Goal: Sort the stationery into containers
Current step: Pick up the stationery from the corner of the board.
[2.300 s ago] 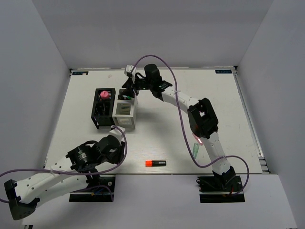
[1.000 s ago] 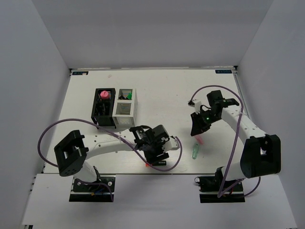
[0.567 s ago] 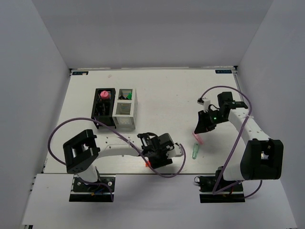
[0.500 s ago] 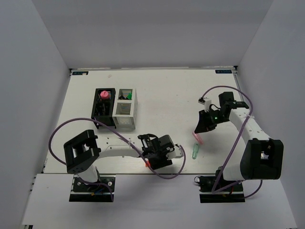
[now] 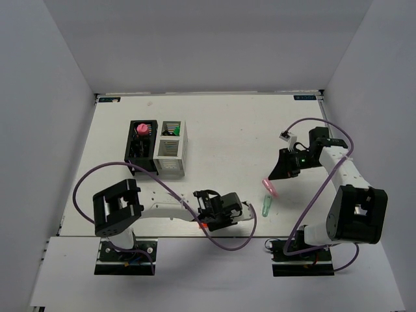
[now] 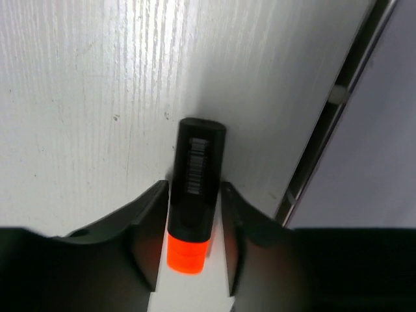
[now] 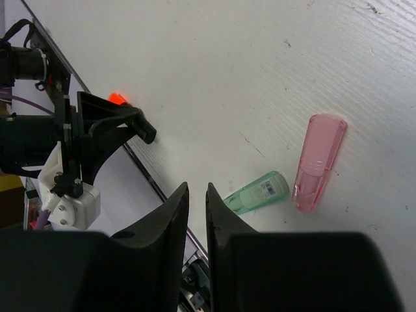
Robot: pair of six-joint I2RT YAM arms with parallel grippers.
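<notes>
Two arms alike: white tubular links, black joint housings.
Left arm (image 5: 162, 209): boxy black left elbow block (image 5: 117, 207) with square opening through middle.
Right arm (image 5: 348, 172): matching right elbow block (image 5: 356, 214), small green light (image 5: 299, 156) glowing near wrist.
Purple cable (image 5: 227, 248) looped loosely along each arm, ending in white plug block (image 5: 286, 136) at wrist.
Black base plates (image 5: 127, 259) bolted at near edge of surface.
Jaws matte black, smooth, flat-sided, tapering to narrow, pointed tips.

A white table (image 5: 221, 130) sits enclosed by pale grey walls (image 5: 58, 97) on three sides.
</notes>
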